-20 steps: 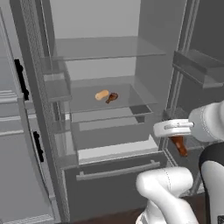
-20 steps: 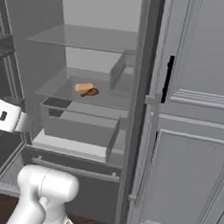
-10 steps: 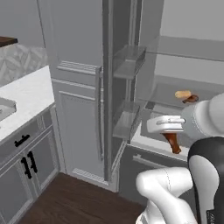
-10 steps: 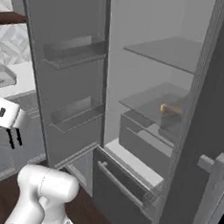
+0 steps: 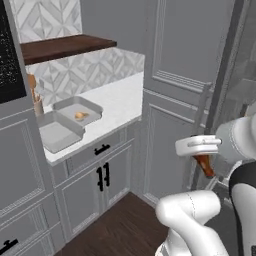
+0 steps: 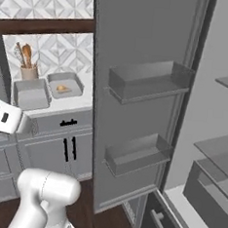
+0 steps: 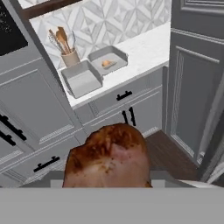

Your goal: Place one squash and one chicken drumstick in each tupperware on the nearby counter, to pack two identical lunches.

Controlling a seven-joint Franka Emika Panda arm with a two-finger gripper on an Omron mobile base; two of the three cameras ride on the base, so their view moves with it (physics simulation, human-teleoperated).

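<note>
Currently the hand is clamped on a chicken drumstick; carry it level over the bench, release inside a tupperware.

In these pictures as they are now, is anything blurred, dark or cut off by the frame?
Left base view: soft, even light, the counter pale, no glare. Right base view: the open fridge door is flat grey and blocks the middle. Hand view: the chicken drumstick sits very close to the lens, large, its lower part cut off; the two tupperware stay sharp.
</note>
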